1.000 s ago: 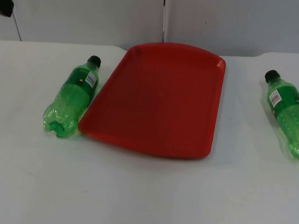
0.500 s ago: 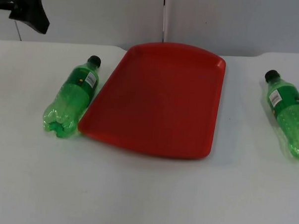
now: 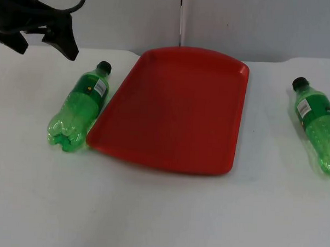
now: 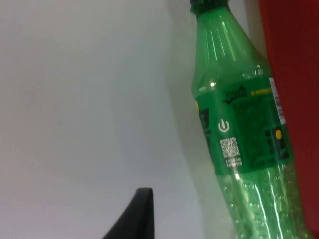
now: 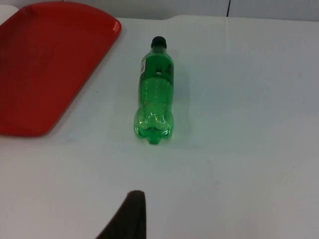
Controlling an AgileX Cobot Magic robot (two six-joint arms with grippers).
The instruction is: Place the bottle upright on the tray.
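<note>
On the white surface (image 3: pixel 161 211), two green soda bottles lie on their sides flanking a red tray (image 3: pixel 176 110). The left bottle (image 3: pixel 79 106) rests just beside the tray's left edge, its black cap (image 3: pixel 104 66) pointing toward the grey partition wall (image 3: pixel 257 23) and its lobed base nearest the camera. The left wrist view brings out what the top view cannot: a green label (image 4: pixel 244 127) with a power symbol and a QR code, and bubbles clinging inside the clear plastic. The right bottle (image 3: pixel 318 127) lies well apart from the tray, cap also toward the wall; the right wrist view shows it whole, the tray's corner beside it. Beyond the left bottle's cap, the left pincer (image 3: pixel 45 39) hangs above the surface, fingers spread wide. The right pincer's state cannot be told.
</note>
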